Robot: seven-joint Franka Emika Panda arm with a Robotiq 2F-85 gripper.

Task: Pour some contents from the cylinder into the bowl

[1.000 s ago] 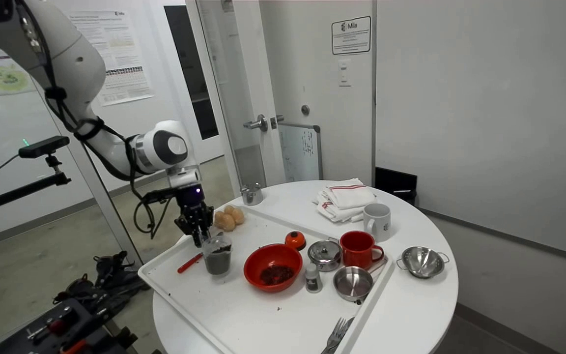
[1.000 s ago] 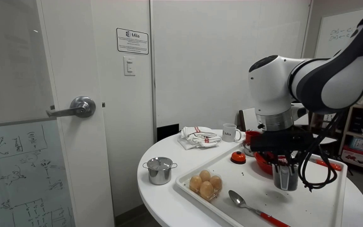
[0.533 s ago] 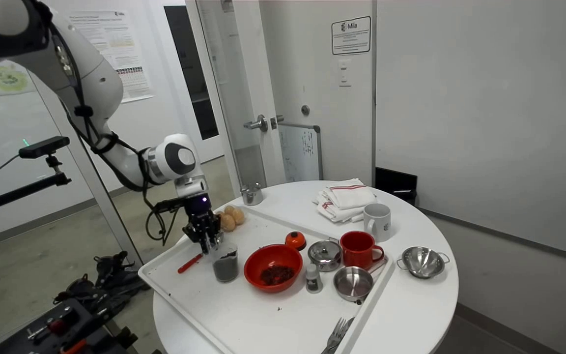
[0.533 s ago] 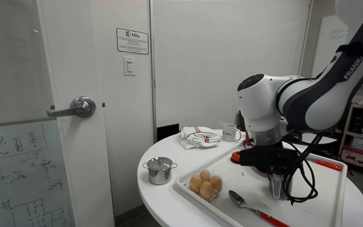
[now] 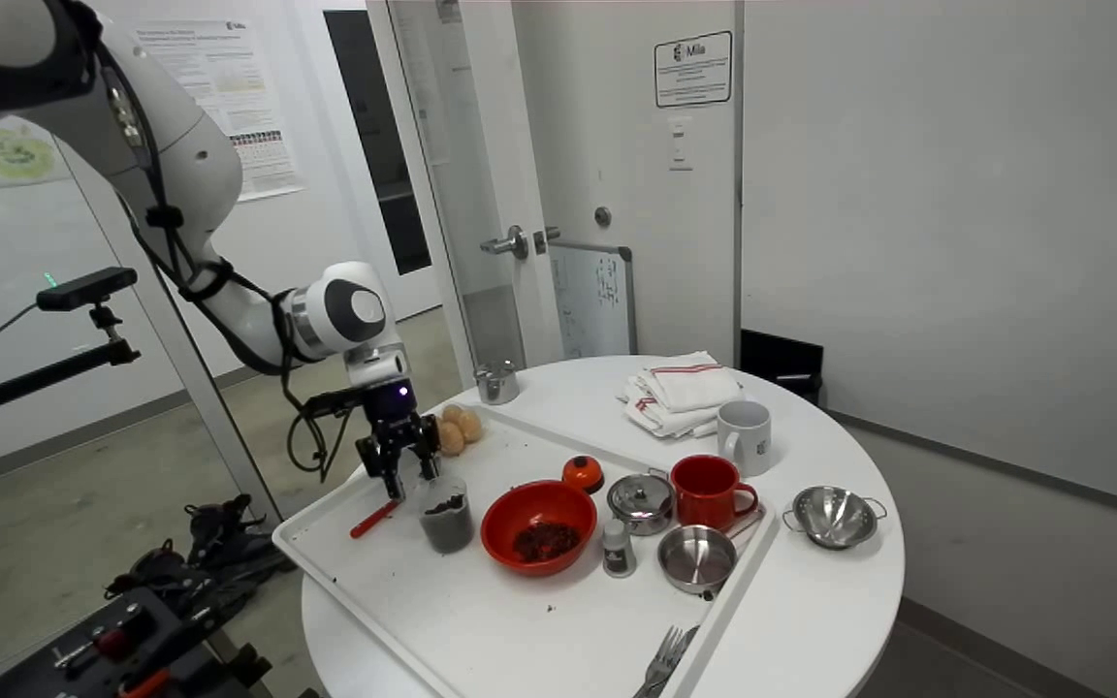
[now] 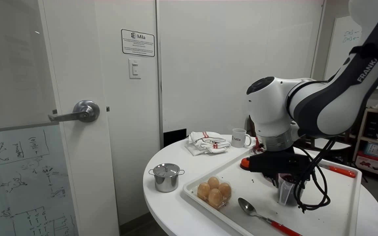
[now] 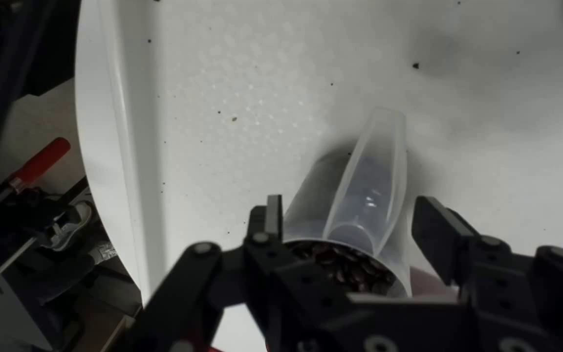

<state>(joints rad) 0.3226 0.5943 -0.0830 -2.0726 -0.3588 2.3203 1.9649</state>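
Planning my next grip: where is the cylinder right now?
In an exterior view, the cylinder stands on the white tray, just left of the red bowl and close below and right of the open gripper.

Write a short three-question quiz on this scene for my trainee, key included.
1. True or false: the gripper is open.
2. Besides the cylinder, which holds dark pieces?
A) colander
B) bowl
C) spoon
3. In an exterior view, how many eggs can be counted?

Key:
1. True; the wrist view shows its fingers apart.
2. B.
3. Four.
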